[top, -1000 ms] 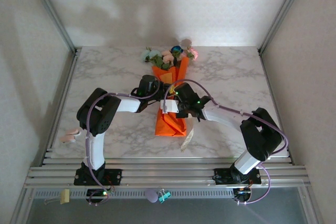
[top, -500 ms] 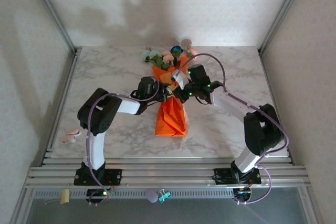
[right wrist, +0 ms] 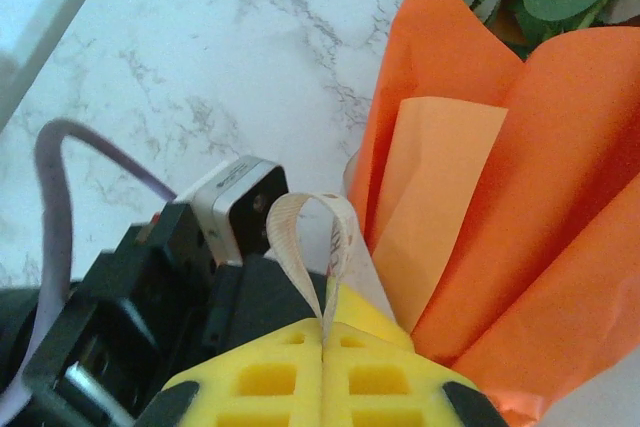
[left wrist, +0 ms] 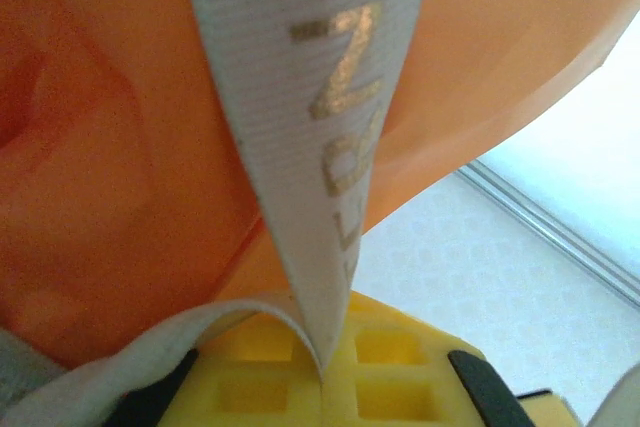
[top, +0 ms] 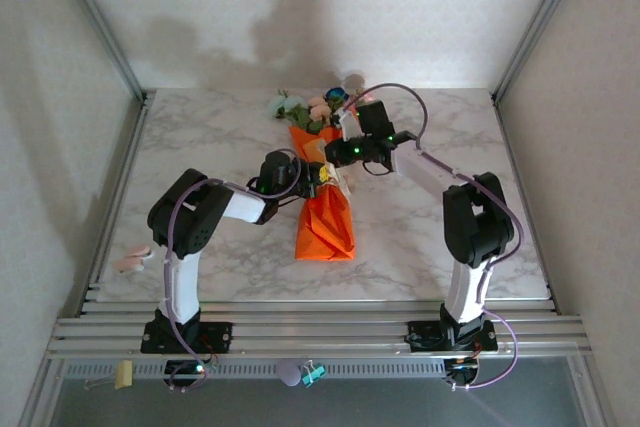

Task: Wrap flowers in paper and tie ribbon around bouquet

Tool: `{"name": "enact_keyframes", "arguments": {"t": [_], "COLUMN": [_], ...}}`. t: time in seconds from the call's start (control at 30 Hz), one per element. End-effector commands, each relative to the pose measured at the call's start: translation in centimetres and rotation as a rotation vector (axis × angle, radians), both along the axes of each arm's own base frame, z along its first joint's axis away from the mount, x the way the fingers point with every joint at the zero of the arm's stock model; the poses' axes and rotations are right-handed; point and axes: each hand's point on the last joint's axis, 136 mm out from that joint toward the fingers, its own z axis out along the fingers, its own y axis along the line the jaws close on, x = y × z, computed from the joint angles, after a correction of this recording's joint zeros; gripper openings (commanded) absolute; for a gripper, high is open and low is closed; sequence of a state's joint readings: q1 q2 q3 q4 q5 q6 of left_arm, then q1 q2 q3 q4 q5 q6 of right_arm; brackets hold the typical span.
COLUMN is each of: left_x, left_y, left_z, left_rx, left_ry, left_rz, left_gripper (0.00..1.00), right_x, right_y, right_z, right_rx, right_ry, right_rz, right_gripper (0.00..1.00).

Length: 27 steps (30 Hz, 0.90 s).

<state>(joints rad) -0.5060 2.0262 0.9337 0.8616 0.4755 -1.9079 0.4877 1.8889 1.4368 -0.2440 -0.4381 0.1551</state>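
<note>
Bouquet (top: 325,227) lies mid-desk (top: 200,137), flowers (top: 318,109) toward the far edge. Paper (right wrist: 520,197): thin, smooth, orange, creases easily, likely springs open. Ribbon (left wrist: 320,117): cream ribbed weave, gold lettering, limp, light, probably slides on paper. Left jaws closed, pinching ribbon between yellow pads (left wrist: 400,357). Right jaws closed on a ribbon loop. Best held near the ends, taut; a hard pull may crush the cone.

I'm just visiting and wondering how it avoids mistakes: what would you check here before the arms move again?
1. The left gripper is shut on the ribbon: ok.
2. The right gripper is shut on the ribbon: ok.
3. The paper is wrapped around the flowers: ok.
4. The ribbon goes fully around the paper: cannot tell.
5. A knot has formed: cannot tell.
</note>
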Motion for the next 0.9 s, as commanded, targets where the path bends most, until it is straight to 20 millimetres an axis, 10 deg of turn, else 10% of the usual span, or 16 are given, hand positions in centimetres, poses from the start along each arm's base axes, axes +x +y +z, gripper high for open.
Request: {"name": "enact_keyframes", "arguments": {"t": [0.0, 0.47, 0.87], "left_x": [0.0, 0.0, -0.3], "left_y": [0.1, 0.0, 0.1], "left_z": [1.0, 1.9, 2.5], "left_rx": [-0.022, -0.068, -0.076], "left_ry": [-0.033, -0.118, -0.162], "left_rz": [0.0, 0.032, 0.041], "left_gripper": [0.0, 0.0, 0.3], "right_x": [0.7, 1.4, 1.9], "right_y": [-0.4, -0.3, -0.5], "right_z": [-0.6, -3.1, -3.3], "right_rx": [0.003, 0.056, 0.116], "right_ry": [0.11, 0.379, 0.49], "right_rz": [-0.082, -0.226, -0.327], "right_gripper": [0.0, 0.0, 0.0]}}
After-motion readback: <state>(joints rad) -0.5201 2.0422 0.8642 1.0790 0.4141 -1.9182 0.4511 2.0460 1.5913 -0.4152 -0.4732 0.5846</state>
